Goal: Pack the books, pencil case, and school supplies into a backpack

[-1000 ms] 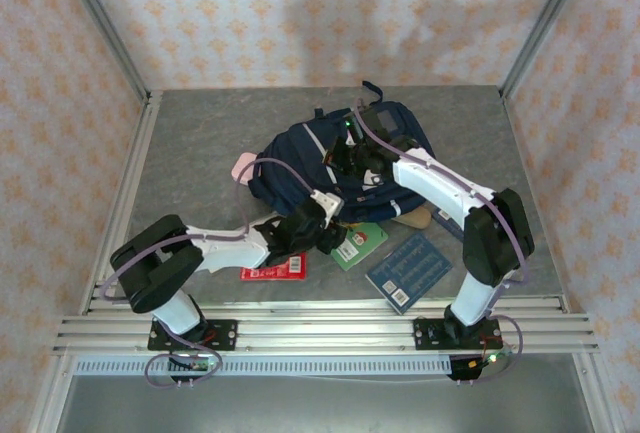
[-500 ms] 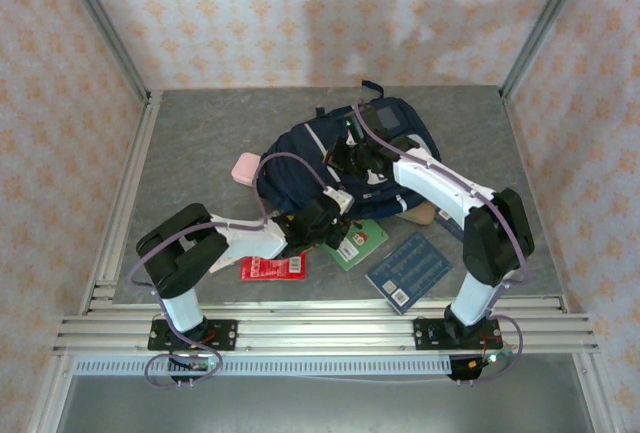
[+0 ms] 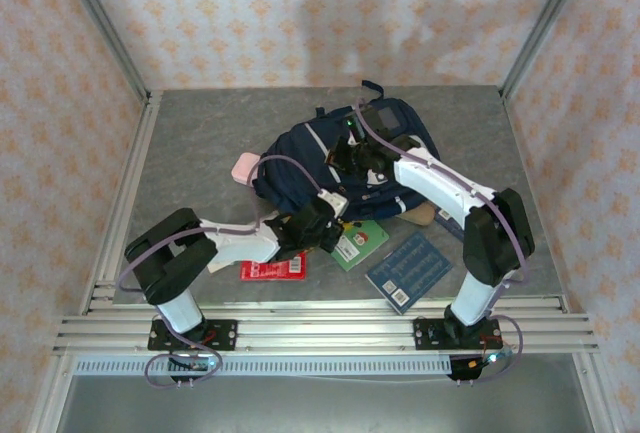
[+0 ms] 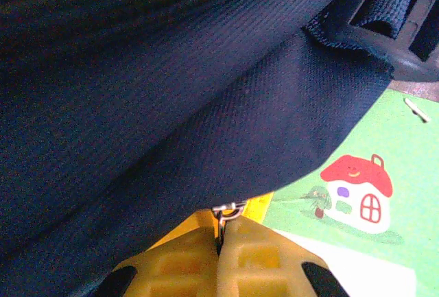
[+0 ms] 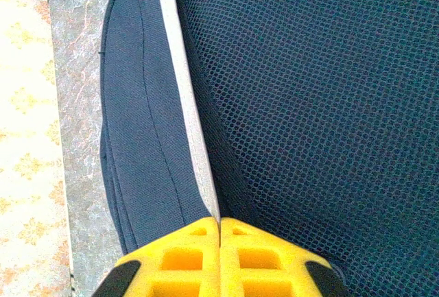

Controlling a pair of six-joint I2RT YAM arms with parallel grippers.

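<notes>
While both arms reach inward in the top view, the navy backpack [image 3: 320,153] lies slumped at mid-table [image 3: 200,133]. The left gripper [image 3: 318,225] is at its near hem; the right gripper [image 3: 352,156] is on top of it. Jaw state is not resolvable from here.
- Green book [image 3: 362,243]: touching the pack's near edge. It has a white label, print too small to read.
- Dark blue book [image 3: 408,270]: right of the green one. Its white barcode label sits at the near corner, digits illegible.
- Red packet [image 3: 272,268]: partly under the left arm, white print unreadable.
- Pink case [image 3: 245,167]: against the pack's left side.
- Tan flat item [image 3: 415,216]: partly tucked under the pack's near right edge, identity unclear.

Left wrist view:
- The left gripper [image 4: 221,223] has its yellow fingers pressed together, pinching a small metal ring [image 4: 227,209] at the fabric hem.
- Navy weave takes up most of the frame.
- A black strap buckle [image 4: 394,9] is cut off at the top right.
- The green book [image 4: 405,146] shows a red-roofed mushroom house [image 4: 357,186] with no legible text. A white band below it is cropped.
- A yellow sliver [image 4: 255,206] sits under the hem, source unclear.

Right wrist view:
- The right gripper [image 5: 219,225] is fully closed, with the pack's pale grey stripe [image 5: 185,91] running into the seam between the fingers. The fabric appears nipped there.
- Navy mesh panel [image 5: 329,91] is to the right, smooth navy cloth to the left.
- The grey table [image 5: 75,139] edge lies beyond.
</notes>
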